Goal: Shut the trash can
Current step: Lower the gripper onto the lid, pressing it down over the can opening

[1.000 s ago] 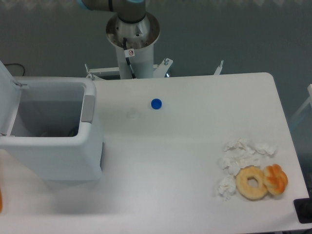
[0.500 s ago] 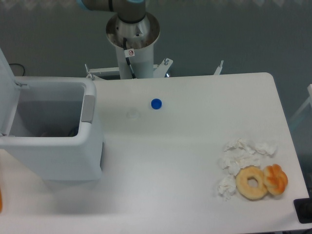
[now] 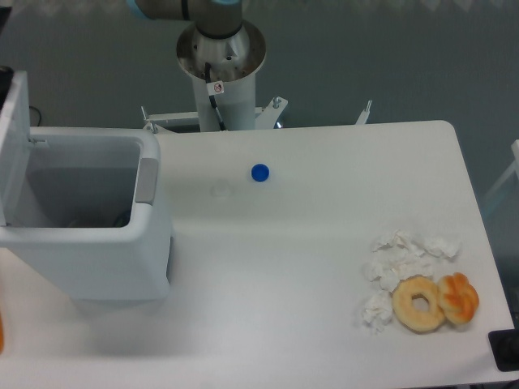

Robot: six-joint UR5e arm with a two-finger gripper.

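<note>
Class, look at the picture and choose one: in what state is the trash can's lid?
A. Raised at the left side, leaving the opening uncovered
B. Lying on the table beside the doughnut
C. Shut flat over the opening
A: the lid stands up at the left edge of the trash can, and the bin's grey inside shows from above.

You have one fixed camera, mounted high and looking almost straight down on the desk (image 3: pixel 308 267). It faces toward the arm's pedestal (image 3: pixel 220 65), which sits at the top edge of your view, beyond the desk's far side. It stands back enough to take in nearly the whole desk; the trash can (image 3: pixel 89 235) is cut off at the left edge.
</note>
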